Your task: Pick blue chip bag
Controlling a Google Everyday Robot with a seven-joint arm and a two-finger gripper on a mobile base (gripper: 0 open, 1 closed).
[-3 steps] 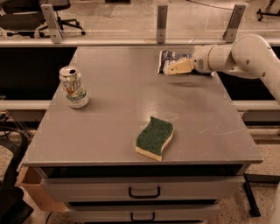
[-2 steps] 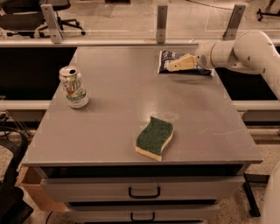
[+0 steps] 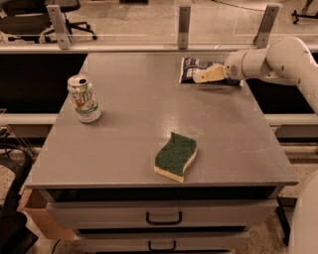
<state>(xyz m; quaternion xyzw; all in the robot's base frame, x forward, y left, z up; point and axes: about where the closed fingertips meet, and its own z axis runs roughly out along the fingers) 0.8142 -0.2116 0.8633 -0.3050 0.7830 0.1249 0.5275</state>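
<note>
The blue chip bag (image 3: 191,67) lies flat at the far right of the grey table (image 3: 134,114), dark navy with white printing. My gripper (image 3: 204,75) reaches in from the right on the white arm (image 3: 278,59) and sits low over the bag's right half, covering part of it. Whether it touches the bag does not show.
A green-and-yellow sponge (image 3: 176,156) lies near the table's front edge. A green-and-white soda can (image 3: 84,98) stands upright at the left. Metal posts (image 3: 184,26) line the back edge. Drawers (image 3: 164,217) sit below the front edge. An office chair (image 3: 30,15) stands at the back left.
The gripper has shifted only slightly over the bag's right half. The bag, sponge and can have not moved.
</note>
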